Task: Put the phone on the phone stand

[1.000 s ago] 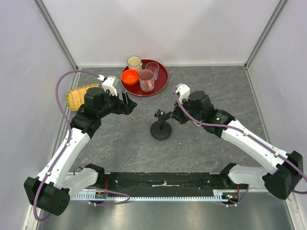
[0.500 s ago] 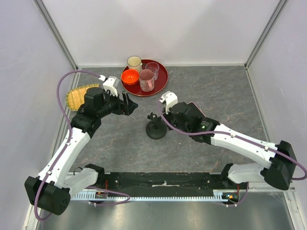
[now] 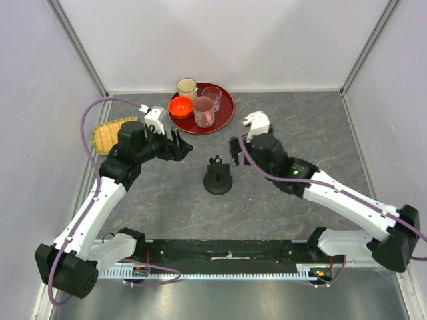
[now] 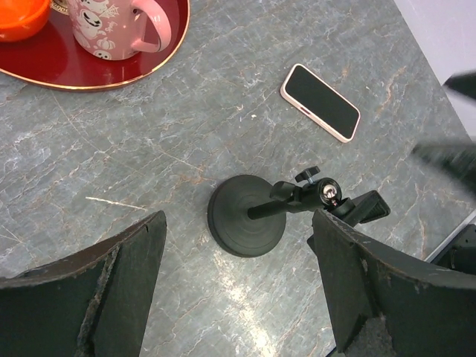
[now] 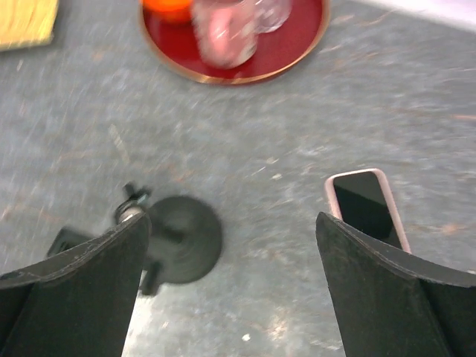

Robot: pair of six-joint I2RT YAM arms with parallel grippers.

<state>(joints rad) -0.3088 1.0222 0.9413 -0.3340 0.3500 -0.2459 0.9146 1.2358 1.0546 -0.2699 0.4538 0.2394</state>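
Left gripper (image 3: 180, 144) and right gripper (image 3: 235, 152) spread wide, empty; phone (image 4: 320, 102) lies flat, one o'clock of phone stand (image 4: 245, 225) in left wrist view.

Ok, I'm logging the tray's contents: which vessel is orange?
The low orange bowl at the red tray's left edge; the others are a cream cup, clear glass and pink mug.

Your two arms match: the left arm (image 3: 83, 221) and the right arm (image 3: 347, 200) each wear glossy white link shells between chunky black joint housings. A purple cable (image 3: 82, 123) loops along each, and a small white camera block (image 3: 155, 118) caps each wrist. A tiny green light (image 3: 294, 171) glows on the right arm. The left tool (image 4: 238, 223) and right tool (image 5: 232, 219) carry broad matte-black fingers (image 4: 89, 297) with scuffed, greyish edges.
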